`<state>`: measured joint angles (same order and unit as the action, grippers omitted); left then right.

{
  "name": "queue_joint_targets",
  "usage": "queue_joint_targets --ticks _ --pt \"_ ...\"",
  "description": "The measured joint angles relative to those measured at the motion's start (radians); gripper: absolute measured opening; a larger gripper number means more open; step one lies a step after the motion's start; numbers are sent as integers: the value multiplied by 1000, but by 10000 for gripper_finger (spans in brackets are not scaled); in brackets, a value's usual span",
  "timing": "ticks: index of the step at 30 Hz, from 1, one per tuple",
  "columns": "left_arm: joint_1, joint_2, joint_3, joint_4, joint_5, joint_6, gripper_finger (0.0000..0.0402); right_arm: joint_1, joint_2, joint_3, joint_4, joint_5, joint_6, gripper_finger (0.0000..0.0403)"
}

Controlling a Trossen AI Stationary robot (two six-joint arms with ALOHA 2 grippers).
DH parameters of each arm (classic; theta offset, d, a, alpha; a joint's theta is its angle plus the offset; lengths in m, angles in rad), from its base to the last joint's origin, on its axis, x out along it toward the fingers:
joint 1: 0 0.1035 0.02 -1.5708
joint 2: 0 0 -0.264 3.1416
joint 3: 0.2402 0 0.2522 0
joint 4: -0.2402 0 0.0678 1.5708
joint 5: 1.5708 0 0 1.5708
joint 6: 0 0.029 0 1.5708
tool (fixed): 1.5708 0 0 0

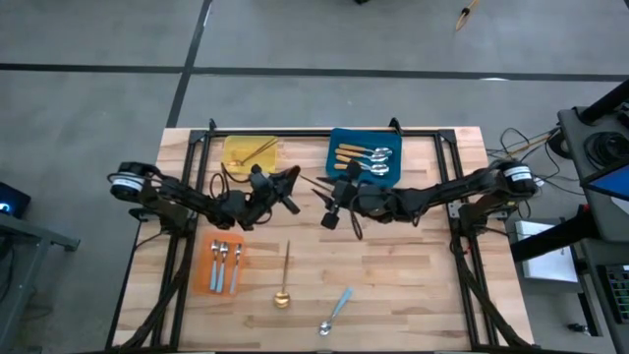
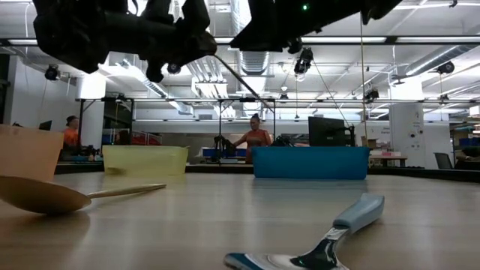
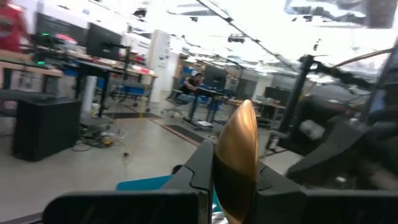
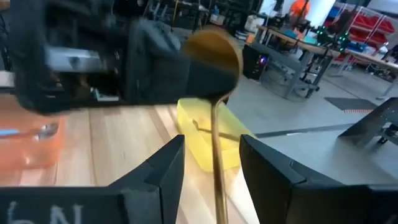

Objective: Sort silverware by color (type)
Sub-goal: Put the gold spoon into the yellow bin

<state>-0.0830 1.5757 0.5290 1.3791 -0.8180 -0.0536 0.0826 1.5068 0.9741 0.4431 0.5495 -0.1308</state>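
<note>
Left hand (image 3: 233, 186) clamping gold spoon (image 3: 237, 155)

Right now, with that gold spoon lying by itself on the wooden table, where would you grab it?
Take the gold spoon on the table by its thin handle, about midway, coming straight down with the fingers closing across it. It lies flat with the handle straight, and nothing lies close beside it. Its rounded bowl at the near end would probably slip.
</note>
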Motion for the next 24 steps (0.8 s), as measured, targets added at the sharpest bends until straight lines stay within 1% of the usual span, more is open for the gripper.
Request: queue_joint_targets --ticks 4,8,10,12,14,16,20,24 --pt "16 -37 -51 14 -11 -13 8 0 -62 0 -55 0 0 144" --pt "24 -104 -135 100 -9 -7 8 0 -172 0 -195 -13 22 144" --pt "24 -141 -176 155 18 20 8 0 -231 -5 -257 -72 35 143" --pt "24 -178 -211 193 63 40 8 0 -284 -31 -261 -148 39 143" --pt "23 -224 -226 182 81 46 8 0 -329 -72 -230 -215 39 143" --pt "23 -259 -234 193 100 50 8 0 -364 -129 -158 -257 39 143" --pt "24 -313 -232 193 191 65 8 0 -383 -284 70 -270 43 141" --pt "23 -347 -224 192 260 70 8 0 -358 -412 263 -270 56 139"
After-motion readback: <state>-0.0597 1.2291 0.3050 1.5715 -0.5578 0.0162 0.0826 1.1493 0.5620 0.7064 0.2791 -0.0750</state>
